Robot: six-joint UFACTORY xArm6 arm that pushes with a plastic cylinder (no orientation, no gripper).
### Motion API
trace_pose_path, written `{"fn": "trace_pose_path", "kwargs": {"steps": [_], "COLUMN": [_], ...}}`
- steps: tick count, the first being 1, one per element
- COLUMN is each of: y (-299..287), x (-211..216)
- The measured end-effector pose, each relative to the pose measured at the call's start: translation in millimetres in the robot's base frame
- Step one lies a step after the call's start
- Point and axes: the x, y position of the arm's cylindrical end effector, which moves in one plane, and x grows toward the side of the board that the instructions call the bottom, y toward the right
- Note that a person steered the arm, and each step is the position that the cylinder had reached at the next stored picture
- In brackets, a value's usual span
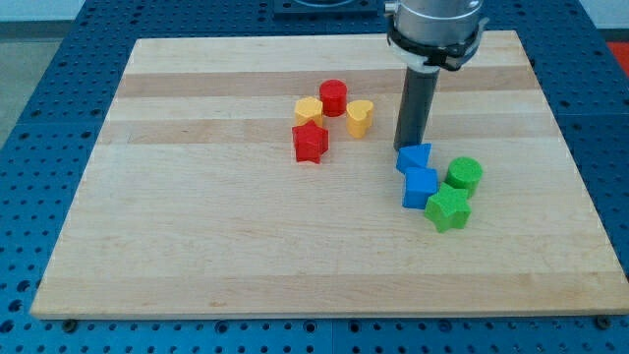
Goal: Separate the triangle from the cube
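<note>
Wooden counter (197, 246) is lying on a blue perforated base (39, 118). No claw is fitted to this arm, so there is no open or closed state to record; the rod is ending in my tip (402, 148).

My tip is sitting at the far-left edge of the blue triangle (415, 157), touching it or just short of it; cannot tell which.

The blue triangle is resting directly against the far side of the blue cube (420, 187); the two are touching. The green cylinder (464, 174) is standing just right of the cube, and the green star (449, 207) is lying at the cube's near-right corner, touching it.

A second cluster is sitting well apart to the far left: red cylinder (333, 96), yellow hexagon-like block (309, 110), yellow heart (360, 116), red star (310, 142).
</note>
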Motion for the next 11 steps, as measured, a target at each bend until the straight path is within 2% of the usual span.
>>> {"fn": "trace_pose_path", "kwargs": {"steps": [2,4,6,8,10,11], "y": [-34.7,-34.3,6.1,14.8,53.0,54.4], "x": [10.4,55.3,52.0,19.3,10.7,-1.3]}}
